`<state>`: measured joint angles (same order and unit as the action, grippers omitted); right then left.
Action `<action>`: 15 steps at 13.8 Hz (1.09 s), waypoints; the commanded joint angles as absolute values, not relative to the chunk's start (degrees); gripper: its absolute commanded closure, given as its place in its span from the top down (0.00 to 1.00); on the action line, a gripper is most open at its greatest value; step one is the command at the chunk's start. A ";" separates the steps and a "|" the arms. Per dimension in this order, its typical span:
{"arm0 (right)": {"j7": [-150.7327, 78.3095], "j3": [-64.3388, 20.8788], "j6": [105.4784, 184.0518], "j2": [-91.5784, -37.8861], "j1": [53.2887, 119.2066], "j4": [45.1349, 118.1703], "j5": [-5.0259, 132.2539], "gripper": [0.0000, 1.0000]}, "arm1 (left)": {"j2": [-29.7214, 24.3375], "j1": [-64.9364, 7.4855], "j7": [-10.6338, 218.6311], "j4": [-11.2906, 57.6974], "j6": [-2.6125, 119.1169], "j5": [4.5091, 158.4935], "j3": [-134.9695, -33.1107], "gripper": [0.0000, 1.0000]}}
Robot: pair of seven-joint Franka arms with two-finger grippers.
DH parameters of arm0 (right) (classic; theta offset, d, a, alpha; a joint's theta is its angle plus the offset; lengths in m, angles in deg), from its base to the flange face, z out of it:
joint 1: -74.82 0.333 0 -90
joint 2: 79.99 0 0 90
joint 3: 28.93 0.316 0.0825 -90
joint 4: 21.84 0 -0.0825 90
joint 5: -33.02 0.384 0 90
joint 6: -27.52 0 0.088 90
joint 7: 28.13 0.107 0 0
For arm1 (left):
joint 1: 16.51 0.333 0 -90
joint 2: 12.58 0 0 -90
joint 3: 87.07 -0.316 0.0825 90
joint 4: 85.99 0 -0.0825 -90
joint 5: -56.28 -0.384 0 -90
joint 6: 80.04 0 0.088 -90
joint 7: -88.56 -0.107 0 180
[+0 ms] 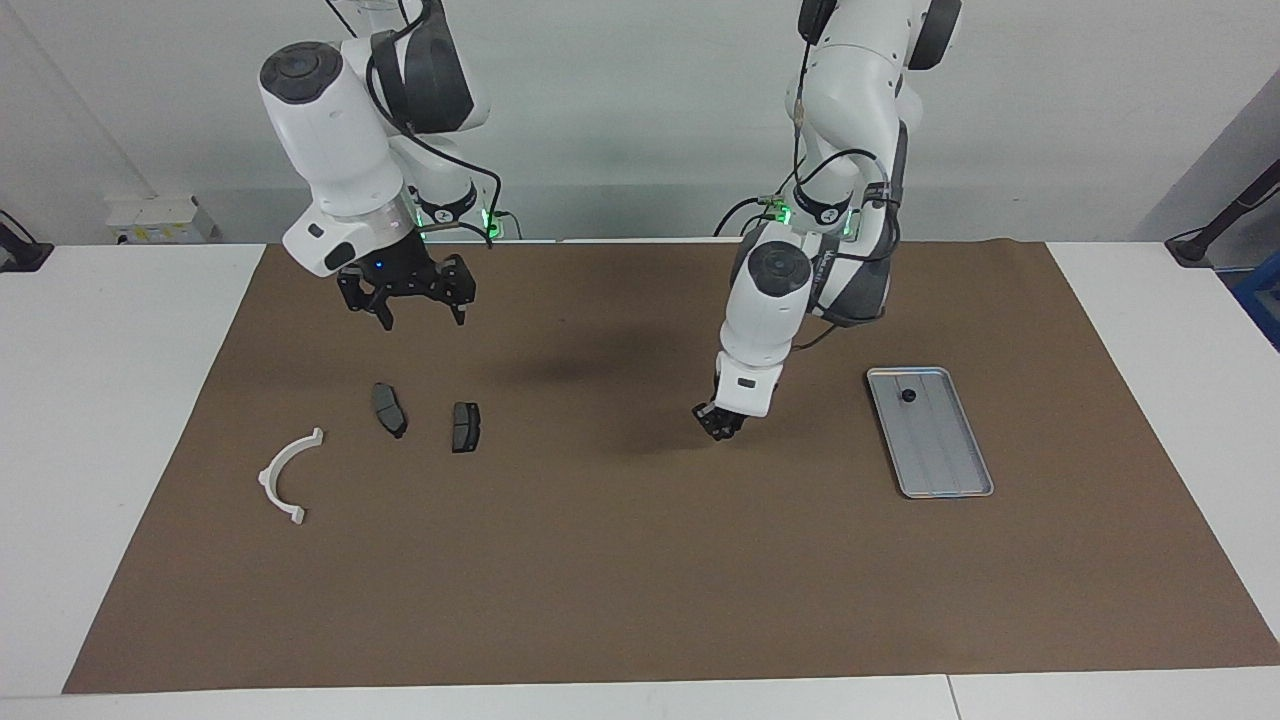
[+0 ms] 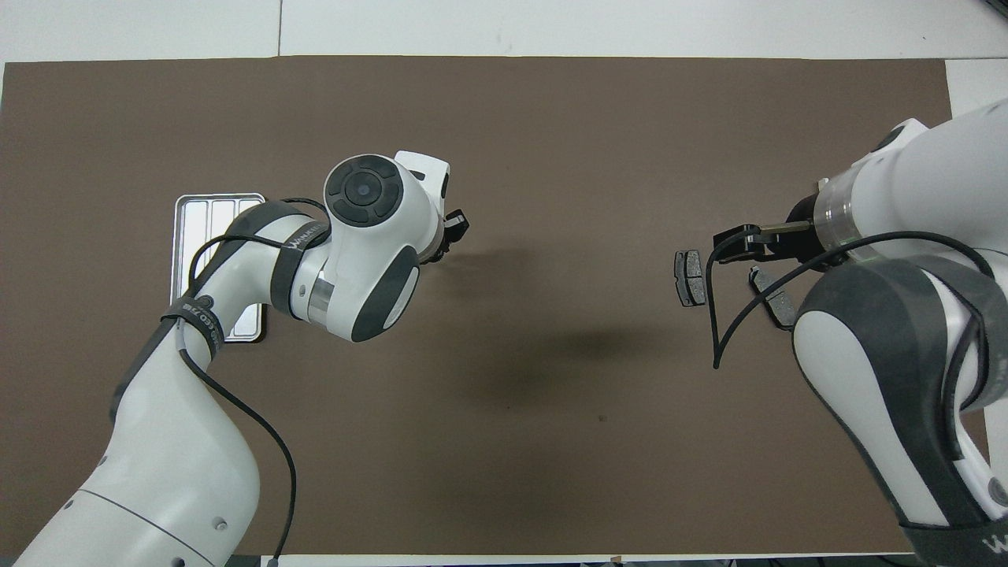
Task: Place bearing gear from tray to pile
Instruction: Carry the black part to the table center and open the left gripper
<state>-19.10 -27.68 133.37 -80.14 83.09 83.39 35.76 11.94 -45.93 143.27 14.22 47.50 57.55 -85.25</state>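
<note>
The silver tray (image 1: 940,450) lies on the brown mat toward the left arm's end, with one small black round part (image 1: 908,395) in it. My left gripper (image 1: 721,428) hangs low over the mat between the tray and the pile. It is shut on a small piece, the bearing gear, which barely shows between the tips. The pile is two dark pads (image 1: 389,410) (image 1: 465,427) and a white arc (image 1: 288,475). My right gripper (image 1: 425,320) is open in the air just robot-side of the pads. From overhead the left gripper (image 2: 455,228) and both pads (image 2: 689,277) show; the right arm hides the arc.
The brown mat (image 1: 640,580) covers most of the white table. The left arm's elbow and forearm hang over part of the tray (image 2: 206,213) in the overhead view. Cables trail from both wrists.
</note>
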 commanded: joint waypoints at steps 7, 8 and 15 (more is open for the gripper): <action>-17.40 -27.79 136.24 -80.34 84.66 85.57 37.16 1.00 | 11.51 -47.80 144.01 20.70 55.31 57.16 -86.36 0.27; -17.40 -27.88 136.24 -80.42 84.93 85.65 37.16 1.00 | 11.42 -47.80 143.93 20.70 54.61 57.16 -86.45 0.82; -13.98 -27.79 137.47 -80.60 86.85 86.01 37.16 1.00 | -1.21 -37.28 120.08 26.48 41.53 56.89 -88.21 1.00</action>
<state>-16.42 -27.70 135.80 -79.24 85.17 84.19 35.88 6.72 -43.13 131.16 19.88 45.42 57.31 -88.53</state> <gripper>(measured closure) 0.000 0.000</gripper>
